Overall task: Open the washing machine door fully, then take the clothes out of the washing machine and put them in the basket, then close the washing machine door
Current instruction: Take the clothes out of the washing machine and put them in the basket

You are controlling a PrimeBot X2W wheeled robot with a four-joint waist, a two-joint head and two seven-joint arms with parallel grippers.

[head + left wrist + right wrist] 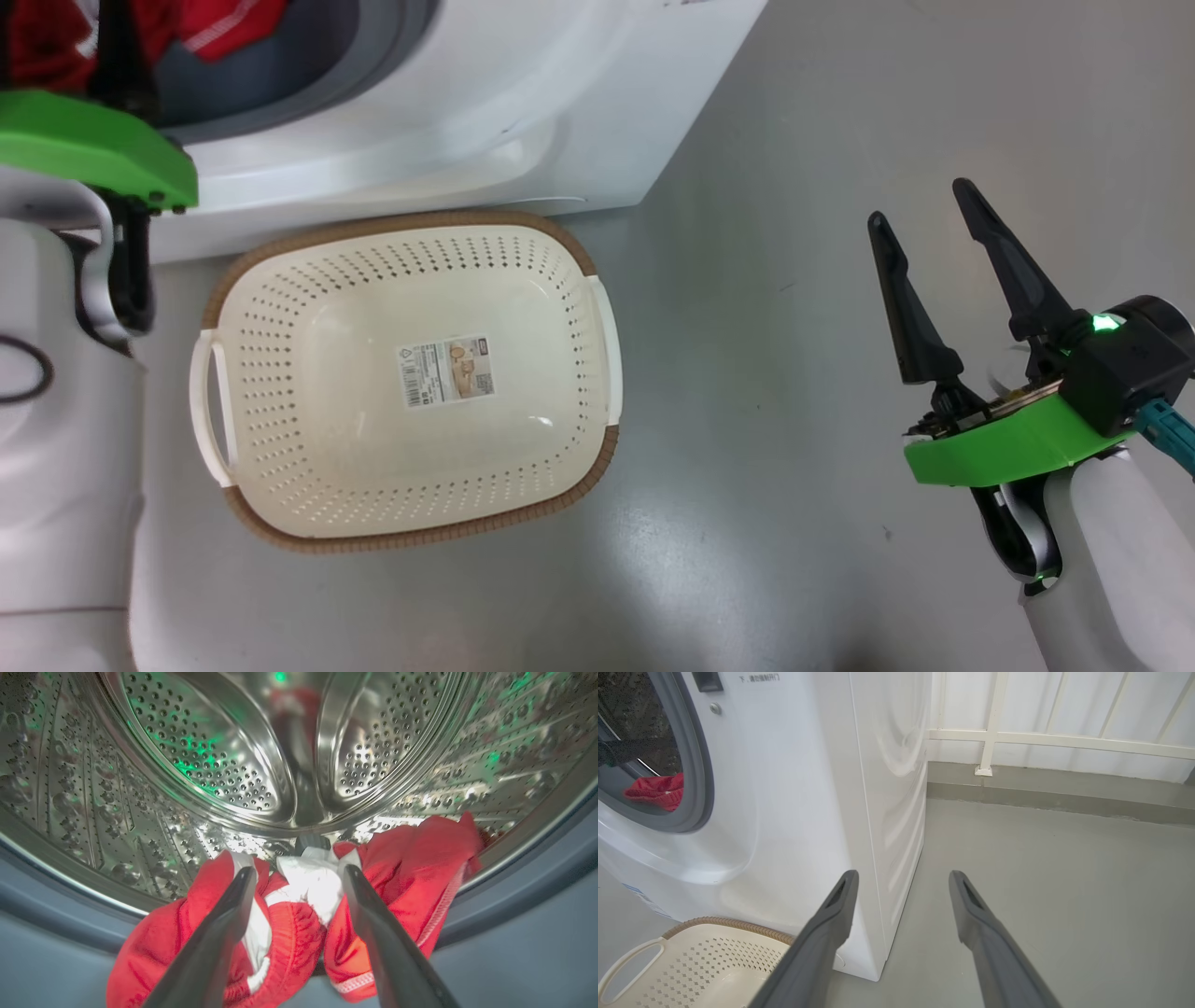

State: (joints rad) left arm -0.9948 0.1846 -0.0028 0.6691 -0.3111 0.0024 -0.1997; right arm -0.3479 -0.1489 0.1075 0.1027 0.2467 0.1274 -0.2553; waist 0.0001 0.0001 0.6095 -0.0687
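Crumpled red clothes (pixel 411 868) (white patches showing) lie in the drum (pixel 210 765).

White forearms (pixel 1111 579), green wrist plates (pixel 1008 453), black housing (pixel 1134 369) w/ green LED (pixel 1104 324) — long dark tapered jaws.
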